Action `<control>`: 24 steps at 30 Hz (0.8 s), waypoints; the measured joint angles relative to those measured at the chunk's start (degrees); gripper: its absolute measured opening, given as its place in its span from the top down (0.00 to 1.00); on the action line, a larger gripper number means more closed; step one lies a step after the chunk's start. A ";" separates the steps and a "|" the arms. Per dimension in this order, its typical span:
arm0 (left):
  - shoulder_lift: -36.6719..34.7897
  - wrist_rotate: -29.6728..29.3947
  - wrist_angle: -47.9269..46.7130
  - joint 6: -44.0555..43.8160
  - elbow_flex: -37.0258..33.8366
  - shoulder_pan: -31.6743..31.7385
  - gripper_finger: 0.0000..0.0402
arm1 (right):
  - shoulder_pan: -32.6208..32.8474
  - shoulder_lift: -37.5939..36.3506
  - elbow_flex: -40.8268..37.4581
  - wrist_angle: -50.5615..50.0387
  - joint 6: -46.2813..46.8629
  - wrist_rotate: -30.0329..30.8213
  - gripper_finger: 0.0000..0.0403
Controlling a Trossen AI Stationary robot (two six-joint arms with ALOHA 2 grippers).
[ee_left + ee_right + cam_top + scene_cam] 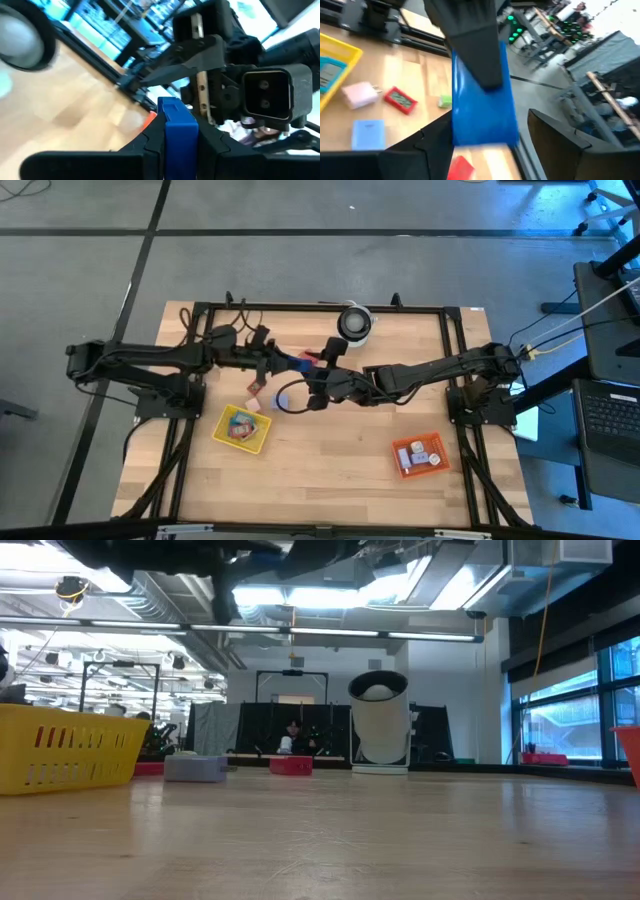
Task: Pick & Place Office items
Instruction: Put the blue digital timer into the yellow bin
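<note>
While left gripper (177, 145) clamps one blue block (176, 131), right gripper (475, 145) spread beside it, two trays (242, 428).

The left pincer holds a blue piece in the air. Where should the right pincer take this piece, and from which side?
Probably by the free end of the blue piece, which sticks out past the left pincer. Its faces there look flat and parallel, so pads should sit well. Come end-on, facing the left pincer; the open right pincer has that end between its fingers.
</note>
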 joint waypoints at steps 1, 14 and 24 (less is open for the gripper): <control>-1.37 0.02 -1.64 0.51 0.00 0.61 0.86 | 0.01 -0.18 0.00 0.00 -0.04 0.89 0.40; -30.96 0.08 -32.38 10.05 -0.09 2.83 0.86 | -3.24 -13.27 0.09 -7.79 14.85 -4.35 0.40; -42.08 -7.64 -51.08 15.36 -0.11 -2.14 0.86 | -5.45 -29.98 -1.55 -21.67 24.45 -8.84 0.45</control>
